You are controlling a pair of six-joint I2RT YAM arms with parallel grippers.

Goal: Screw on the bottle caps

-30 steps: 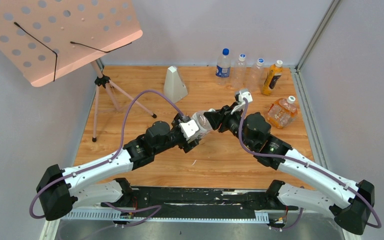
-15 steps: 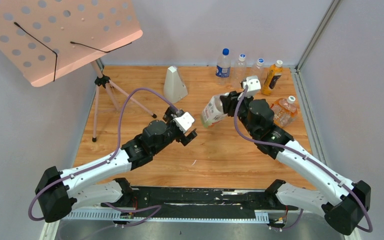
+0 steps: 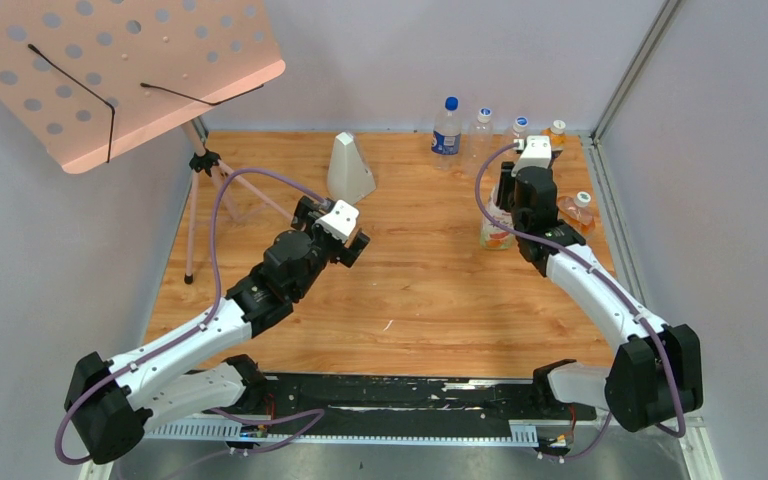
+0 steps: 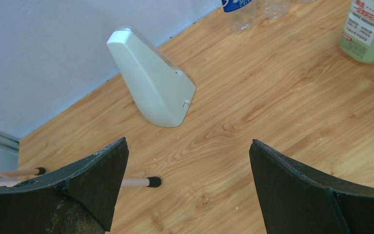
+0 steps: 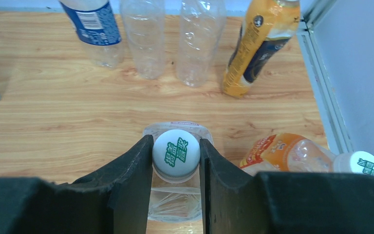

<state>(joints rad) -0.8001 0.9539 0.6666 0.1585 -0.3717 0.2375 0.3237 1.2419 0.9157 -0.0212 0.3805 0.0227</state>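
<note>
The larger bottle (image 3: 495,233) with the green-white-orange label stands upright at the back right; its base also shows in the left wrist view (image 4: 370,29). My right gripper (image 3: 506,197) is shut on its white cap (image 5: 176,151), which sits on the bottle's neck (image 5: 175,204), with both fingers (image 5: 136,180) touching the cap's sides. The smaller orange-label bottle (image 3: 572,213) stands upright just right of it with a white cap (image 5: 364,165) on it. My left gripper (image 3: 345,238) is open and empty (image 4: 187,144) over bare wood at centre left.
A blue-labelled bottle (image 5: 92,29), two clear bottles (image 5: 143,34) and an orange juice bottle (image 5: 260,44) stand along the back wall. A white wedge-shaped object (image 4: 151,78) stands ahead of my left gripper. A pink music stand (image 3: 110,70) on a tripod (image 4: 151,182) is at the left.
My right gripper carried the larger bottle by its cap from the table's centre to the back right and stood it upright. My left gripper let go of it and drew back left, open.
</note>
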